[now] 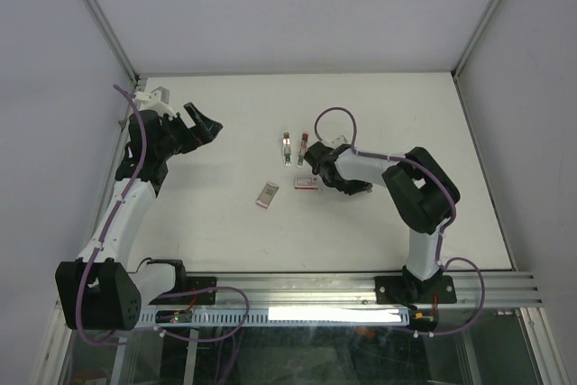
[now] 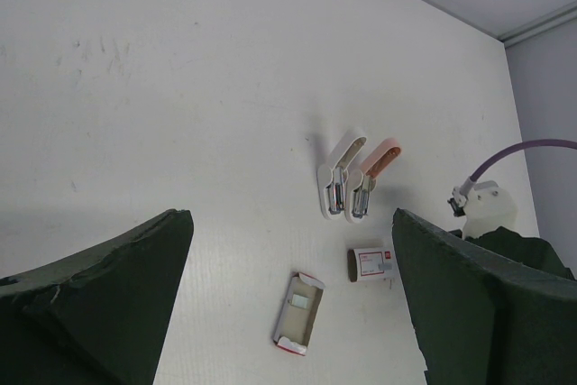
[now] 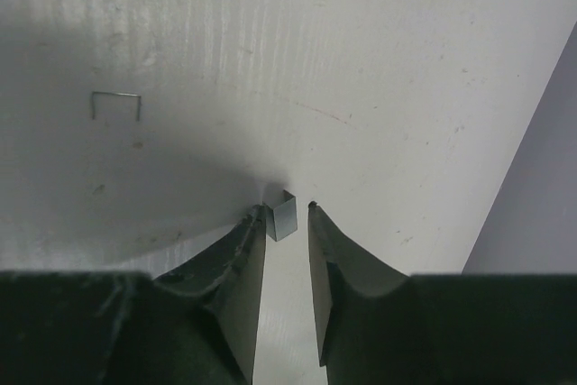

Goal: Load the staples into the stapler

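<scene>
Right gripper stands narrowly open, a small steel-grey block of staples between its tips, touching one finger. Left gripper spread wide, far left. Open cardboard tray, centre, holds a small pale piece.

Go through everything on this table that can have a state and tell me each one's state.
Left gripper: wide open, empty.
Right gripper: jaws slightly apart, staple strip at the tips.
White stapler: looks hinged open.
Pink stapler: looks hinged open.
Staples tray: uncovered, lying flat.
Red-and-white box: lying flat.
</scene>
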### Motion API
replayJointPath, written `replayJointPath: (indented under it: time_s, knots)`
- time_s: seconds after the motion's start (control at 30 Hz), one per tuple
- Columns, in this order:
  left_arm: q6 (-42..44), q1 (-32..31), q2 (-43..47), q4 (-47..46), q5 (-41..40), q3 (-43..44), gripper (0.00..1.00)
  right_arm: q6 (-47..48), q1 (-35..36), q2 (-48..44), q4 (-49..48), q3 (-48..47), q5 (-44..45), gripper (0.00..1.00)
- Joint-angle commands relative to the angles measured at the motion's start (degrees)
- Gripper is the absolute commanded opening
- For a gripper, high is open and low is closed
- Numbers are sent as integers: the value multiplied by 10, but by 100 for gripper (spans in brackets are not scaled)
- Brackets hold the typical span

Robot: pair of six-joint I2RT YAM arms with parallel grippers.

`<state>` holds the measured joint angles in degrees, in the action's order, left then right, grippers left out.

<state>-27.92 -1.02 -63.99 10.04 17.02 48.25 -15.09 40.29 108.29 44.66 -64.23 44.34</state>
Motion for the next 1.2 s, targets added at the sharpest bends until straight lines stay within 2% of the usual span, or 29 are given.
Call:
replayJointPath:
  time_s: [0.0,0.07,0.2,0.3,0.47,0.67,0.93,1.17]
  knots:
    - [-9,5,11,-26,12,1,97,-25,10,-22,6,-25,-35,30]
    - [-9,5,11,-27,13,2,97,-24,11,-40,10,-29,-49,34]
    - [-9,5,11,-27,13,2,97,-12,7,-103,-3,-27,-132,41]
    - [-8,5,13,-27,13,2,97,-6,-15,-147,-18,-15,-195,42]
    - [-7,5,15,-27,13,2,97,7,-91,-197,-57,17,-306,42]
    - [-6,6,17,-28,9,1,97,22,-172,-203,-80,46,-403,45]
    - [-5,5,17,-29,8,0,97,20,-184,-172,-84,47,-390,47]
    - [-5,5,17,-29,9,-1,97,13,-187,-157,-86,44,-342,42]
